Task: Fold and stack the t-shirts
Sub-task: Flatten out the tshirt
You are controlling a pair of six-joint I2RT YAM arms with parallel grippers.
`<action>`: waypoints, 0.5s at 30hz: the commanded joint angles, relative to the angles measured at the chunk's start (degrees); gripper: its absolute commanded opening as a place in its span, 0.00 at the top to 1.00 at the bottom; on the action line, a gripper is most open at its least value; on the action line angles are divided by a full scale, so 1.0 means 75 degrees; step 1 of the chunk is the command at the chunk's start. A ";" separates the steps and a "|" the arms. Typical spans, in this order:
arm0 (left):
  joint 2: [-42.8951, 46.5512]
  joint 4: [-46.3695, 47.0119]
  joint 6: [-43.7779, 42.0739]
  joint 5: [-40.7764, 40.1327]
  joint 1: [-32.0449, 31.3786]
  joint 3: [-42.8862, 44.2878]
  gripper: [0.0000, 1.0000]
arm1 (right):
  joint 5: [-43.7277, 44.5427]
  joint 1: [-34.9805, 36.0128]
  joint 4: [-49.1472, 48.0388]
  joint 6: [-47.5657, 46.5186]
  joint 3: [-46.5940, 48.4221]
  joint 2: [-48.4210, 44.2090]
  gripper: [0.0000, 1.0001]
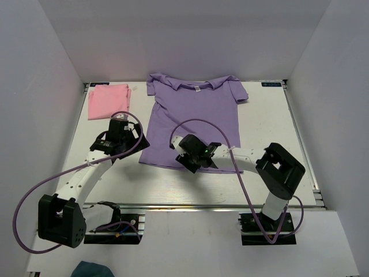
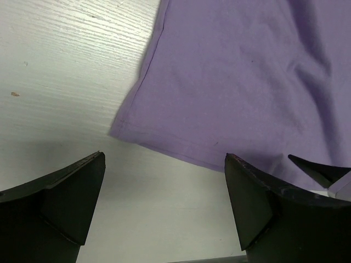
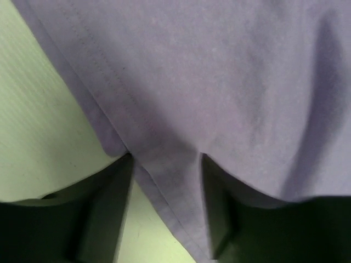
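While the light pink t-shirt (image 1: 108, 102) lies as a compact folded rectangle at the far left corner of the table (image 1: 262, 133), the lavender t-shirt (image 1: 193, 115) is spread flat and unfolded mid-table, collar and white neck label (image 1: 196, 88) toward the far edge, sleeves out to both sides.

Progress, as judged: one shirt of two folded; no fold made yet on the lavender one; nothing stacked, the two shirts lying apart.

Right end effector (image 3: 165, 164): low at the near hem, fingers partly apart with the stitched hem running between them. The cloth does not look pinched flat; no firm hold to note.

Left end effector (image 2: 164, 158): jaws wide, holding nothing, just short of the shirt's near left corner, bare table under it.

Left to do, as judged: secure the hem on both sides, fold the lavender shirt down to a similar rectangle, then bring the two together in one pile.
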State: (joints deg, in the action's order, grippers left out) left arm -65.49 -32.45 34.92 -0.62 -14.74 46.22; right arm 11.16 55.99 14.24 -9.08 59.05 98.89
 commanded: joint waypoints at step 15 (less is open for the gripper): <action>-0.0185 0.0271 -0.0132 0.0083 -0.0003 -0.0045 0.00 | -0.1369 0.0234 0.0245 0.0636 0.0225 -0.0586 1.00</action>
State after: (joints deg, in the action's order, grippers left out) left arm -67.33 -31.62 34.35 -0.58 -14.74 46.19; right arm 7.49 56.55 12.47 -6.09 58.46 98.54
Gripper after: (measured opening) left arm 0.994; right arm 0.006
